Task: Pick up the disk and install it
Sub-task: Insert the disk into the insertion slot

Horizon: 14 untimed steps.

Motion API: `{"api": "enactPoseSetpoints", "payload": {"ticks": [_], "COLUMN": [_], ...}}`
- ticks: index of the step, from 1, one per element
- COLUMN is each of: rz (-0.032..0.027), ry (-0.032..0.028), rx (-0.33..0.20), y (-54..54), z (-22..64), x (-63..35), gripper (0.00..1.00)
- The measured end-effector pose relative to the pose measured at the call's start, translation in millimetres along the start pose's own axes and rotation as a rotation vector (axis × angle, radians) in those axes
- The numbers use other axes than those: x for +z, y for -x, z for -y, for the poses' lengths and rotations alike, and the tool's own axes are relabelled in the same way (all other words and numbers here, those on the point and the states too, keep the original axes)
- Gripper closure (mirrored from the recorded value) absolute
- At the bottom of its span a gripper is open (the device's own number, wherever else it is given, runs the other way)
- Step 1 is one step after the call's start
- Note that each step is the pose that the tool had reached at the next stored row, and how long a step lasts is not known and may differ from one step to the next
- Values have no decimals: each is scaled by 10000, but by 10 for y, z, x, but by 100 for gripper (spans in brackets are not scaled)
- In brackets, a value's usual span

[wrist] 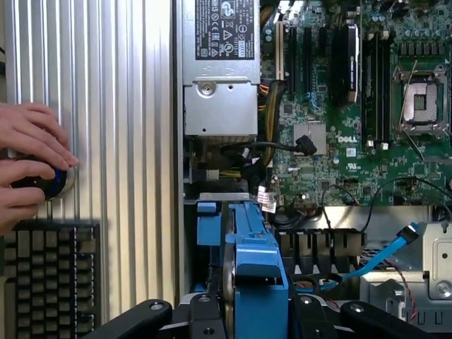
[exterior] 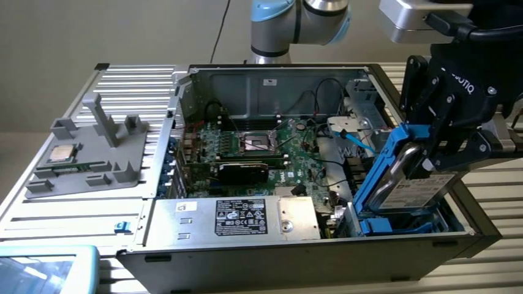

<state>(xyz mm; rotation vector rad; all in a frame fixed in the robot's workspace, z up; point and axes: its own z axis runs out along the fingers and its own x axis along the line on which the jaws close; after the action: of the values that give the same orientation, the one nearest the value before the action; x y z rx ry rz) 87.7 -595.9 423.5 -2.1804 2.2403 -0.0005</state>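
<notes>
A ribbed aluminium worktop [exterior: 78, 211] is filling the scene, with a plain beige wall [exterior: 90, 30] standing behind it. An open black computer case [exterior: 286, 263] is lying on its side across the middle of the worktop, and its green motherboard [exterior: 274, 153] is facing up. A silver power-supply box with a black-and-white label [exterior: 245, 217] is sitting along the case's near wall.

The black gripper [exterior: 427, 160] is hanging over the case's near corner on the exterior view's right. Its fingers are clamping the flat silver-grey disk in its blue plastic carrier frame [exterior: 408, 184]. The disk is standing on edge and tilting, and its lower end is reaching down among the blue plastic parts of the bay in that corner. Whether it is seated there cannot be told.

Toward the worktop's edge on the exterior view's left, a grey plastic fixture [exterior: 94, 150] is carrying a small square silver chip [exterior: 63, 153].

In the wrist view, a person's hands [wrist: 28, 141] are resting on a round black-and-blue knob [wrist: 48, 182] on the worktop, just beside a black keyboard [wrist: 46, 282].
</notes>
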Motion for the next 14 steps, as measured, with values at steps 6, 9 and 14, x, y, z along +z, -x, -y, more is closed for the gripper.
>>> {"api": "enactPoseSetpoints", "payload": {"ticks": [6,9,14], "rz": [3,0,1], "ry": [-40,-46,-49], "rx": [0,0,0], "y": [0,0,-1], "z": [-7,-12,-14], "x": [10,19,37], "gripper": [63,63,63]}}
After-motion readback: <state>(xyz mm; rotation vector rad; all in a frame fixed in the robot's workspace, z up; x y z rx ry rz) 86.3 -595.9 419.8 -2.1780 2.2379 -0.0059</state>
